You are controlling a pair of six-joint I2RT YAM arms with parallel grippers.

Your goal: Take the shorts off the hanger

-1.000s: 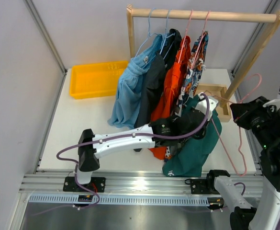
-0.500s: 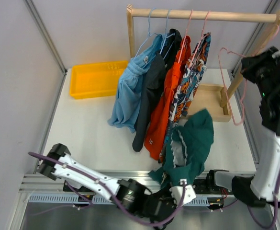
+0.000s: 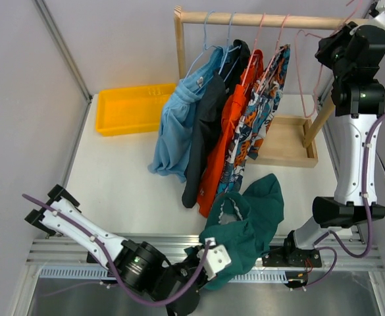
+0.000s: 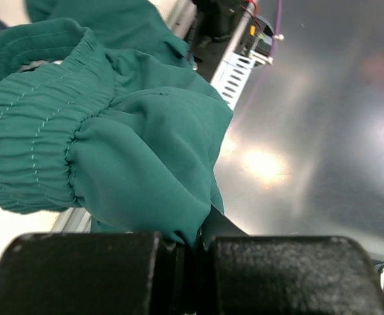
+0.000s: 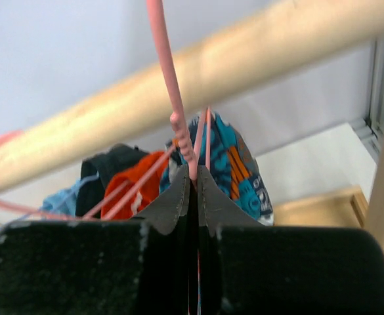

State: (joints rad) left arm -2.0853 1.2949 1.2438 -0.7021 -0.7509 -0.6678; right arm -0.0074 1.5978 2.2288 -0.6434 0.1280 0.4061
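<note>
The dark green shorts (image 3: 248, 220) lie bunched at the table's near edge, off any hanger. My left gripper (image 3: 213, 259) is shut on a fold of them, as the left wrist view (image 4: 195, 244) shows with the green fabric (image 4: 132, 131) pinched between the pads. Light blue (image 3: 176, 125), black (image 3: 208, 122), orange (image 3: 226, 135) and patterned (image 3: 259, 108) shorts hang on hangers from the wooden rail (image 3: 278, 21). My right gripper (image 5: 195, 176) is raised at the rail's right end (image 3: 327, 47), shut on a bare pink hanger (image 5: 166, 65).
A yellow tray (image 3: 129, 108) sits at the back left. The rack's wooden base tray (image 3: 287, 141) and slanted post (image 3: 318, 118) stand at the right. The metal frame rail (image 3: 80, 250) runs along the near edge, with a grey metal surface (image 4: 323, 131) below it.
My left gripper has drawn the green shorts toward the near edge. My right arm has lifted the bare pink hanger a little higher, to the rail.
</note>
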